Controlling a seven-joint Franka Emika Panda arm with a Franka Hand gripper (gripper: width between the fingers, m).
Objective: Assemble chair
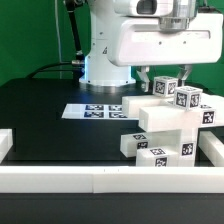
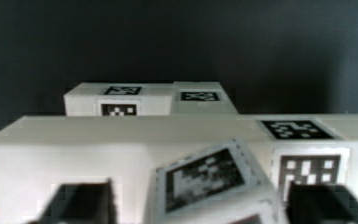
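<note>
The chair parts are chunky white tagged pieces bunched at the exterior view's right: a stack of blocks (image 1: 160,120), low blocks in front (image 1: 150,150) and small tagged pieces on top (image 1: 187,97). My gripper (image 1: 166,82) hangs just over the top pieces. In the wrist view my gripper (image 2: 199,205) is open. Its dark fingertips (image 2: 80,205) stand either side of a tilted tagged piece (image 2: 211,178), with a gap on one side. Beyond it lie a broad white slab (image 2: 123,145) and a further tagged block (image 2: 149,98).
The marker board (image 1: 95,110) lies on the black table at the middle. White rails run along the front (image 1: 100,178) and both sides. The robot base (image 1: 105,60) stands at the back.
</note>
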